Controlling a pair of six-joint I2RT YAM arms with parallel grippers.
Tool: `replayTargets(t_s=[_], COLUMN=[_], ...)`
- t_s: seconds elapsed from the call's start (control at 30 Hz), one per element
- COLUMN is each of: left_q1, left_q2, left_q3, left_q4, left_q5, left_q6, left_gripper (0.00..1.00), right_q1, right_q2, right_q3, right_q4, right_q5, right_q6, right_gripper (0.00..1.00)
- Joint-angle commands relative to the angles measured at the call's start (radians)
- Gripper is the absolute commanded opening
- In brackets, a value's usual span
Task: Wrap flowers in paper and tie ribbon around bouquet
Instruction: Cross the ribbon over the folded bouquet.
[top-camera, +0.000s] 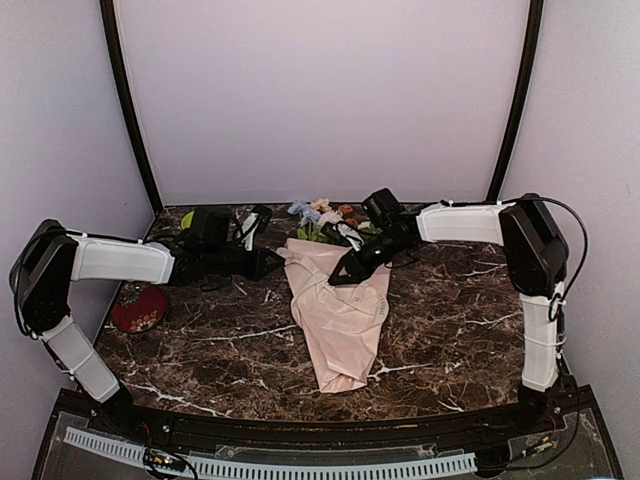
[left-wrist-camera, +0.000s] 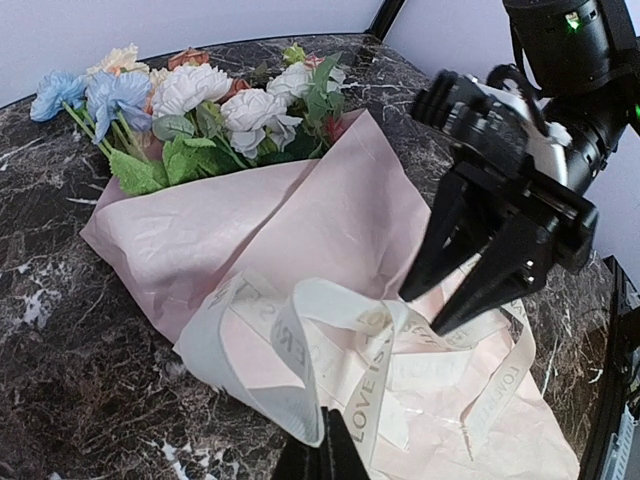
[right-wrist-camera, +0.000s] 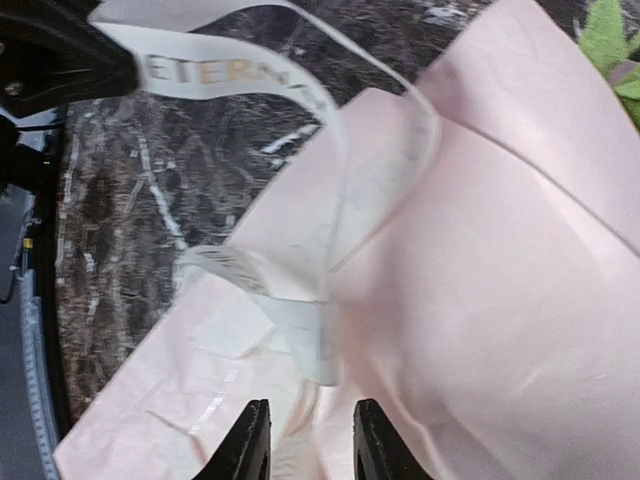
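Observation:
The bouquet lies on the marble table, a pale pink paper cone with the flowers at its far, wide end. The cream ribbon loops loosely over the cone's middle. My left gripper is shut on one strand of the ribbon at the cone's left side. My right gripper hovers open just over the paper, with the ribbon's knot-like fold lying ahead of its fingertips and nothing between them. In the left wrist view the right gripper stands spread above the ribbon.
A red round cushion-like object sits at the table's left edge by the left arm. A small green item lies behind the left gripper. Black frame posts rise at both back corners.

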Motion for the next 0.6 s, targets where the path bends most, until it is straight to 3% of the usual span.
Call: replayTargets(t_s=[0.0,0.27,0.43,0.57], left_q1=[0.001,0.001,0.001,0.001], left_q2=[0.012,0.026,0.029,0.028], left_q3=[-0.015,-0.023,-0.022,-0.024], left_q4=[0.024,0.024,0.025,0.030], left_q5=[-0.008,-0.021,-0.022,-0.023], left_q6=[-0.014,-0.003,0.000,-0.001], left_gripper=[0.00,0.00,0.00,0.00], right_q1=[-0.016,-0.014,0.042,0.132], right_q2=[0.047,-0.024,-0.141,-0.239], right_q3=[0.069,0.099,-0.023,-0.182], right_q4=[0.027,-0.003,0.019,0.096], right_q5=[0.286,0.473,0.574,0.529], right_q6=[0.048,0.111,0.086,0.052], right_gripper=[0.30,0.31,0.30,0.29])
